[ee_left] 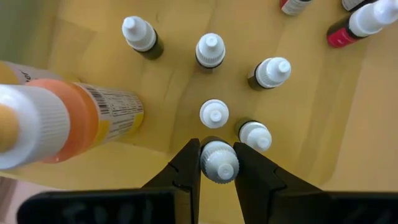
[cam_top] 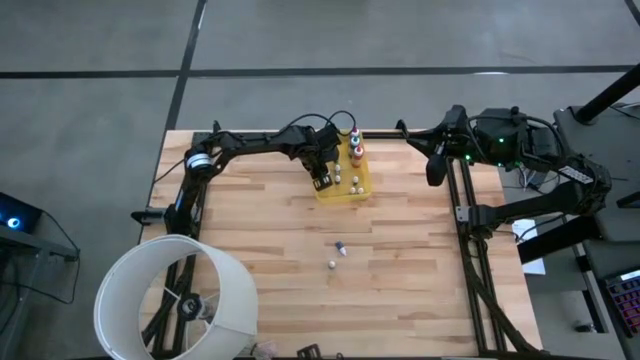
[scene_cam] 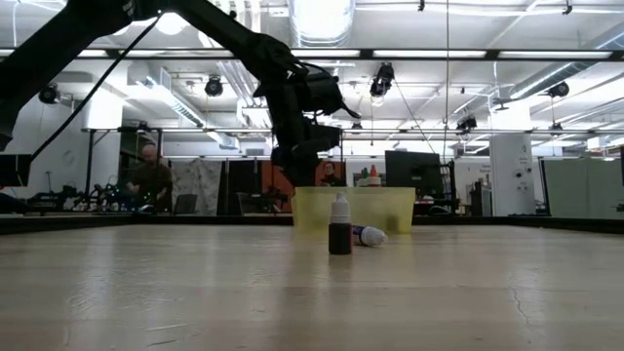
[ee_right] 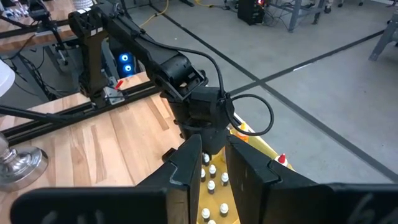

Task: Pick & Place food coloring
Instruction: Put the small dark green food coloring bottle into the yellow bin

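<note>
A translucent yellow tray (cam_top: 362,188) stands at the table's far middle. Several tiny white-capped food coloring bottles (ee_left: 210,50) stand upright in it, with taller orange- and red-capped bottles (cam_top: 355,145) at its far end. My left gripper (ee_left: 218,163) reaches down into the tray and is partly open around one small bottle. Two more small bottles sit on the bare table: a dark one upright (scene_cam: 339,226) and one lying on its side (scene_cam: 370,235). My right gripper (ee_right: 214,168) waits raised at the far right, with a narrow gap between its fingers and nothing in it. My left gripper has the white cap (ee_left: 219,155) of one small bottle between its two fingers. The fingers come from above, slanting down. The bottle stays upright under them. The cap and fingers hide its base, so I cannot tell whether it rests on the tray floor.
Other bottles (ee_left: 255,134) stand close beside the one between my left gripper's fingers. A large orange-capped bottle (ee_left: 68,118) stands near the camera in the left wrist view. A white lampshade (cam_top: 175,295) occupies the near left corner. Bare wood (cam_top: 400,270) lies at the near middle and right.
</note>
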Action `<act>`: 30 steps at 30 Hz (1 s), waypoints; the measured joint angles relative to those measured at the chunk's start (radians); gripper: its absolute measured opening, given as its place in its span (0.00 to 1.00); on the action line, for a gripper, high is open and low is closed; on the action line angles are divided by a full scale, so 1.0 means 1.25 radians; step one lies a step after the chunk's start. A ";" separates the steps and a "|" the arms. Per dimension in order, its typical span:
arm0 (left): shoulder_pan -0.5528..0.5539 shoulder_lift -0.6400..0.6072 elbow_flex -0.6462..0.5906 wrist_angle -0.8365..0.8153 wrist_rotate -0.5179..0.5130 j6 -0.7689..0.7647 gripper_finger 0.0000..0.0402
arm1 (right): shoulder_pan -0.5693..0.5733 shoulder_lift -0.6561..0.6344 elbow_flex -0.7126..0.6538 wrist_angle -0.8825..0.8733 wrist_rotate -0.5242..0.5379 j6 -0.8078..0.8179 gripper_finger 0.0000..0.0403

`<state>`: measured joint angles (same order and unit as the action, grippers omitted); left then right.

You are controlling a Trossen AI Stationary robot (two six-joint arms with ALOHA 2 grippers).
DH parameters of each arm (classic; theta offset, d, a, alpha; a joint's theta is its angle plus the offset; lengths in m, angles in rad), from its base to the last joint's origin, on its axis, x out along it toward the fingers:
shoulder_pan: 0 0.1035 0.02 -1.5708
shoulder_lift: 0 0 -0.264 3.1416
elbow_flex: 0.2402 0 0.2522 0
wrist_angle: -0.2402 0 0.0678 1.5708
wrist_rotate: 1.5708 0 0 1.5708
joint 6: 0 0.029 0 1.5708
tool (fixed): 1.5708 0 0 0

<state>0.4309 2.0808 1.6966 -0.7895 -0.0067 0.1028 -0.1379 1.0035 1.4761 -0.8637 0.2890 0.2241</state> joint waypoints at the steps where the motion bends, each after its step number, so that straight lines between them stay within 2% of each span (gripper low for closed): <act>1: 0.000 0.000 0.000 0.000 0.001 0.000 0.13 | 0.000 0.000 0.000 0.000 0.000 0.000 0.16; 18: 0.000 0.020 0.000 0.010 0.004 -0.007 0.13 | 0.000 0.000 0.000 0.000 -0.002 0.003 0.19; 30: 0.001 0.020 0.000 0.005 0.004 -0.026 0.13 | 0.000 0.000 0.000 0.000 -0.003 0.001 0.17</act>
<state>0.4324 2.1052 1.6970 -0.7830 -0.0022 0.0704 -0.1375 1.0031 1.4761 -0.8635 0.2852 0.2253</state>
